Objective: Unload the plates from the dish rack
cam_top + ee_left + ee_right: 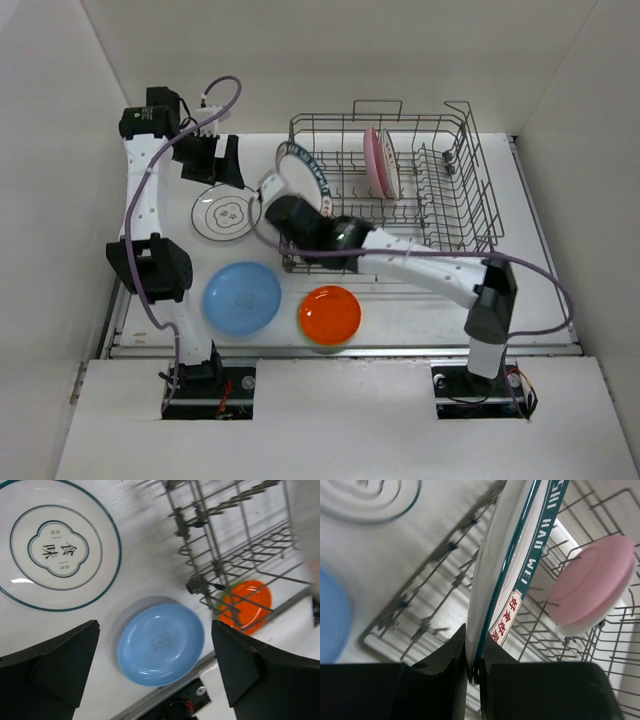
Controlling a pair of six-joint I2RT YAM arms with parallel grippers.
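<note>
Right gripper [472, 652] clamps the teal-rimmed white round plate [505, 555], upright at the grey wire dish rack's [450, 200] left end. Left gripper [212, 163], left of the rack, stands released, empty. Advise lifting vertically clear of the rack before swinging away.

Bright even light, soft shadows, top view sharp except the blurred right arm, wrist views motion-blurred, glare on ringed plate [57, 547]

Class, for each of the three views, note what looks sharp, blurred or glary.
Top view: sharp except the blurred right arm, evenly lit, only soft shadows. Left wrist: rack smeared by motion, white plate crisp with a small glare spot. Right wrist: teal-rimmed plate sharp up close, rack and blue plate blurred.
</note>
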